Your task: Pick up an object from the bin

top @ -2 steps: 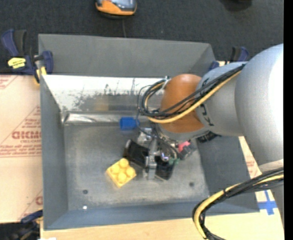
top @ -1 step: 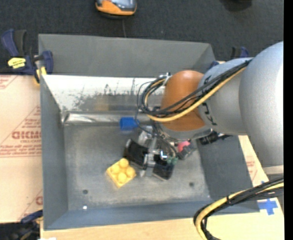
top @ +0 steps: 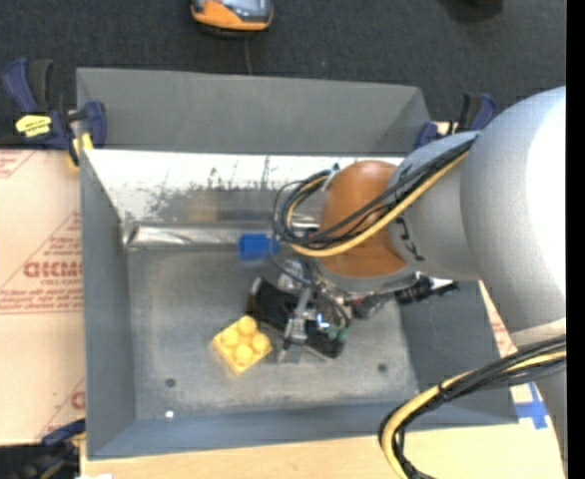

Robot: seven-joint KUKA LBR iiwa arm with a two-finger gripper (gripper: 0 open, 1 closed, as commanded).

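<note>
Grey arm (top: pixel 512 198) hangs low beside yellow block (top: pixel 241 344).

One camera, set high over the grey metal bin (top: pixel 105 297), facing down with a slight tilt. The far wall (top: pixel 173 193) shows its inner face. The bin takes most of the frame, with dark floor (top: pixel 352 28) beyond. The arm (top: pixel 517 198) enters from the right and looms large.

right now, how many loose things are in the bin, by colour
yellow: 1, a studded block
blue: 1, a small piece
black: 1 perhaps, a dark block right against the pincer; I cannot tell whether it is loose or part of the robot
total: 2 for sure, 3 at most
</note>
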